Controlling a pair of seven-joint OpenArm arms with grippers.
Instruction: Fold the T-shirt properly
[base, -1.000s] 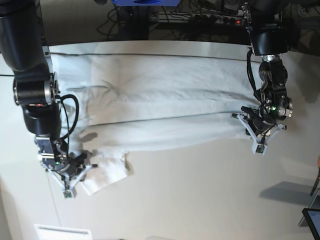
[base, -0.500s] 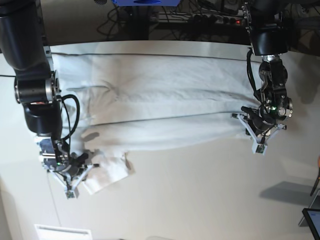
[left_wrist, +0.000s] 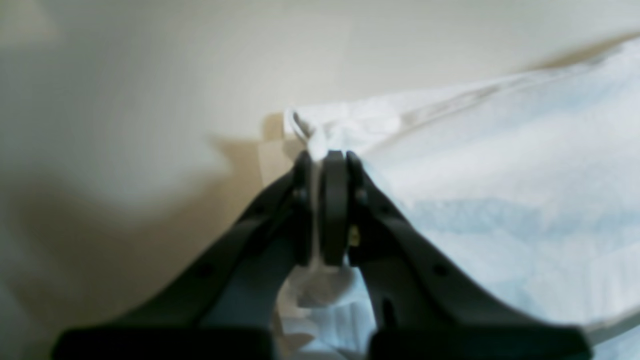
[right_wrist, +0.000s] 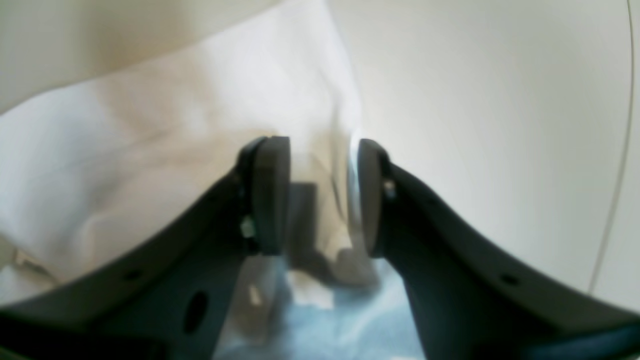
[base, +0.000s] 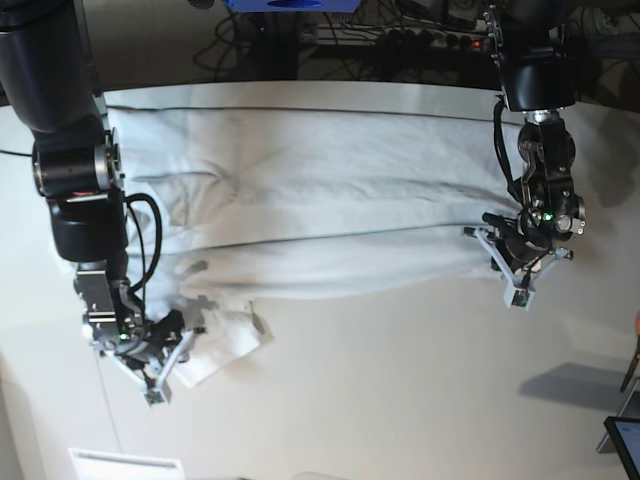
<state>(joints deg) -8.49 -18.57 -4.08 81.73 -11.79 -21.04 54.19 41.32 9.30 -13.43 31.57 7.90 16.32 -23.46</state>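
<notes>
On the counter: the T-shirt (base: 320, 200) is spread out wide, taking up most of the 12 o'clock half of the base view, long edge running 9 to 3 o'clock.
Counter: smooth off-white counter (base: 400, 390), bare from the middle down to 6 o'clock.
Shirt shape: looks folded over lengthwise, with a soft crease line across the middle and plenty of wrinkles.
Sleeve bit: one flap of the T-shirt sticks out toward 7 o'clock, lying flat on the counter right by the right end effector.
Left end effector: left end effector (left_wrist: 322, 165) sits at about 3 o'clock in the base view, at the shirt's edge there.
Left grip: jaws pinched tight together with a thin fold of white fabric squeezed between them, so it's got hold of the T-shirt edge.
Left wrist view: cloth bunches a little just past the tips, rest of the shirt fans off toward 3 o'clock. Pretty blurry though.
Right end effector: right end effector (right_wrist: 322, 192) is down at 7 o'clock in the base view.
Right grip: jaws stand clearly apart, roughly half open, pads (right_wrist: 270, 195) on either side of the fabric but not pressing on it.
Right wrist view: white cloth lies under and between the jaws, spreading toward 10 o'clock; bare counter off to 3 o'clock.
Far side: dark cables (base: 400, 40) and a blue thing (base: 290, 5) behind the counter at 12 o'clock, can't tell what exactly.
</notes>
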